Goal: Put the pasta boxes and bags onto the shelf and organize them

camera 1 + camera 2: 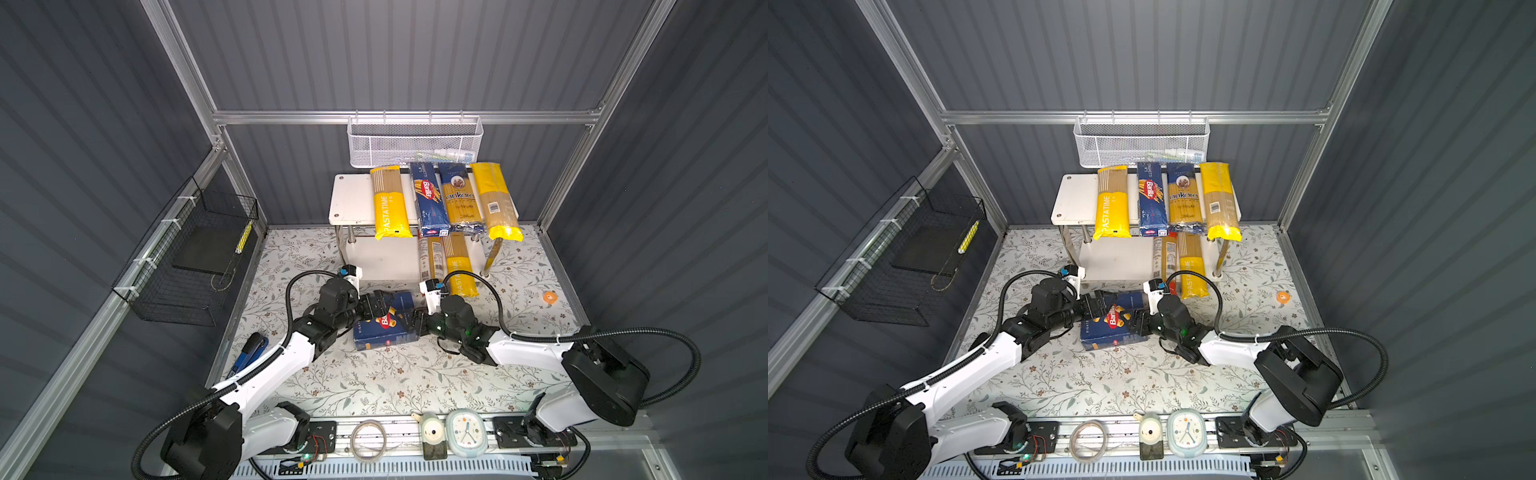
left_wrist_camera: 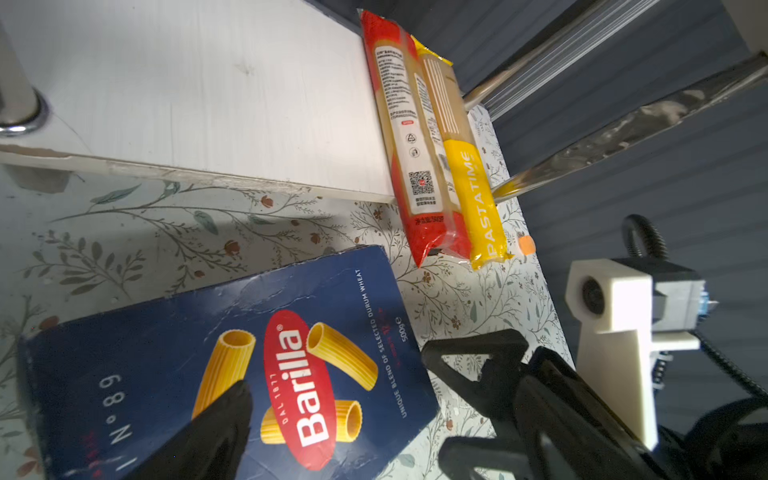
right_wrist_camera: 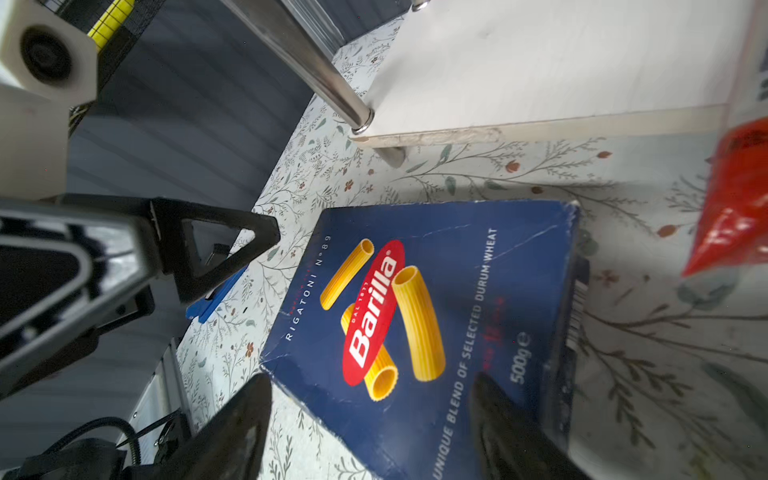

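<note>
A: Where's the dark-blue Barilla rigatoni carton (image 1: 384, 328)?
B: Flat on floral table (image 1: 395, 374), btwn both arms. The right end effector (image 1: 417, 322) is spread over its edge, not gripping; left end effector (image 1: 376, 305), can't tell

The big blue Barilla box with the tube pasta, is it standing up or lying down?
Lying down. The rigatoni box rests flat on the flowery table, logo face up, in front of the shelf.
</note>
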`<control>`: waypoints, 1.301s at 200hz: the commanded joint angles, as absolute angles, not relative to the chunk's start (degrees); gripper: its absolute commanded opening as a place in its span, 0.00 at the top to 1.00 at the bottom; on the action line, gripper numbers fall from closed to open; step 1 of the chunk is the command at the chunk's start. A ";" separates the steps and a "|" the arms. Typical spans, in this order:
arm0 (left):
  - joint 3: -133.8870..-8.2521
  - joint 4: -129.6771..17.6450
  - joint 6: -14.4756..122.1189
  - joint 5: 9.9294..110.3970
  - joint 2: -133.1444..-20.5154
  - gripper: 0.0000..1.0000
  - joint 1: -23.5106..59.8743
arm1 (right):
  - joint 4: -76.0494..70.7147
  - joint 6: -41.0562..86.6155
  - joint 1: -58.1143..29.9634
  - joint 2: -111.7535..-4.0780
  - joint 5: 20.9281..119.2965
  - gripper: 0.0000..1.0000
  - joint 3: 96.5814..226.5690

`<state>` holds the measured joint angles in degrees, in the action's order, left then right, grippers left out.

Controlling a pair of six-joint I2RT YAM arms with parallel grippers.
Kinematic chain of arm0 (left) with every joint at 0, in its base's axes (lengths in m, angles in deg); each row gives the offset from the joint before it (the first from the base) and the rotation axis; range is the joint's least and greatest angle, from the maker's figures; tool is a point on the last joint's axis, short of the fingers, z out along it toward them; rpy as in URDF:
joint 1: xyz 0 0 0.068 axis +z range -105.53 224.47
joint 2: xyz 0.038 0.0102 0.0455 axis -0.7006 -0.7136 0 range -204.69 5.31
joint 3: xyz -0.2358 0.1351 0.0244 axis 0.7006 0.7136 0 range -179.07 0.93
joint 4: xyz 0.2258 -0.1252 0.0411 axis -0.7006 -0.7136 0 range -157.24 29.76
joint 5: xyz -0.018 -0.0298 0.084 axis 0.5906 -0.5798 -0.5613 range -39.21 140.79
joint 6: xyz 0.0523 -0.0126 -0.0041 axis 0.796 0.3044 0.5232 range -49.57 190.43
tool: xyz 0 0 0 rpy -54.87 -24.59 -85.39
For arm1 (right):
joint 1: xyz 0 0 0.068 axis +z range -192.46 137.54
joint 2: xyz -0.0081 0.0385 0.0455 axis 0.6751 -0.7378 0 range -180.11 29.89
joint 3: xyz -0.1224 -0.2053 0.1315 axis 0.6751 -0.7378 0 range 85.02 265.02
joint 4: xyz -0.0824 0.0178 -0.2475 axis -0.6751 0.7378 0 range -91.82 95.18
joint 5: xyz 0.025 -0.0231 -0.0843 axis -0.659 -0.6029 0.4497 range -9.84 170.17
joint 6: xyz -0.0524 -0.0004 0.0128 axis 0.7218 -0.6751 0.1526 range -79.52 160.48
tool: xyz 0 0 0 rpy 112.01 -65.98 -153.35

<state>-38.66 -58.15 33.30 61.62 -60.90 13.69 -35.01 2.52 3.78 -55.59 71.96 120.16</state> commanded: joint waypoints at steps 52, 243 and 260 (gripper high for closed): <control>-40.91 -80.46 40.01 46.48 -50.45 0.00 13.89 | -19.11 9.80 1.70 -40.10 78.30 0.19 114.94; -21.02 -57.69 30.28 57.88 -50.53 0.00 13.80 | -34.87 6.27 -0.07 -54.81 62.84 0.18 113.72; -21.22 -57.96 30.49 57.80 -50.65 0.00 13.80 | -35.43 6.25 -0.09 -55.65 62.59 0.18 114.00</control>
<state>-21.70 -59.72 31.07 56.62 -50.54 13.77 -32.65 6.85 -0.15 -54.49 63.83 112.46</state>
